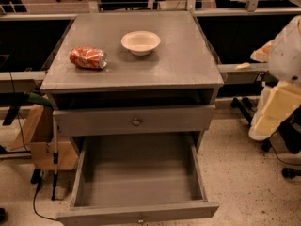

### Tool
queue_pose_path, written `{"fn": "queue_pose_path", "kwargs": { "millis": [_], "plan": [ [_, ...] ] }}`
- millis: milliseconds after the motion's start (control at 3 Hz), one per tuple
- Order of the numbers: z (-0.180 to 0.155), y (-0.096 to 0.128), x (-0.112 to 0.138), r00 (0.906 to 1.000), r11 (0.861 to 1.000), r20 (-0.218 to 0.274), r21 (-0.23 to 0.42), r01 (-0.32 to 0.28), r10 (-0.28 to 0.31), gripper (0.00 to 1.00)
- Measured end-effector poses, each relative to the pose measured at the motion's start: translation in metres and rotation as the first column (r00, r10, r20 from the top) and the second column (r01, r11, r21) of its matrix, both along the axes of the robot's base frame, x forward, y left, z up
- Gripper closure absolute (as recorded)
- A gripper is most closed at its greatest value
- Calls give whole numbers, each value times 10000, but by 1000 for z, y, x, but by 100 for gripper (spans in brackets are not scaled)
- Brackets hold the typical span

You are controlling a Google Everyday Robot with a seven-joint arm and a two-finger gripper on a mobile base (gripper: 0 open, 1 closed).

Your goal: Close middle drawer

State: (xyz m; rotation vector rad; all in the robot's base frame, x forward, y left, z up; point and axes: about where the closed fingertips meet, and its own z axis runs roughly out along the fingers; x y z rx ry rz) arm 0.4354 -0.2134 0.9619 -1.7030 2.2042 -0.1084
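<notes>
The middle drawer (141,173) is pulled far out at the bottom of the grey cabinet, showing a long bare grey box. Its slim front panel (103,214) carries a small dull knob (140,219) at the frame's lower edge. Above it, a similar grey drawer (94,121) with a taller front and a brass knob (136,122) stands slightly out. My gripper (273,114) is the cream-coloured end of the arm at the right edge. It hangs beside the cabinet, well apart from the drawer.
A crushed red can (88,58) and a white bowl (140,42) lie on the cabinet top (178,65). A cardboard box (40,135) and a pole with a cable stand at the left. Black chair bases (249,112) stand at the right, on speckled floor.
</notes>
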Motion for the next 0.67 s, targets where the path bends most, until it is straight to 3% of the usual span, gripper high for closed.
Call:
{"fn": "queue_pose_path", "kwargs": {
  "millis": [333, 667],
  "plan": [
    [-51, 11, -9, 9999, 9986, 137, 530, 42, -49, 0],
    [-123, 23, -7, 10000, 9936, -90, 1125, -26, 37, 0]
  ]
}}
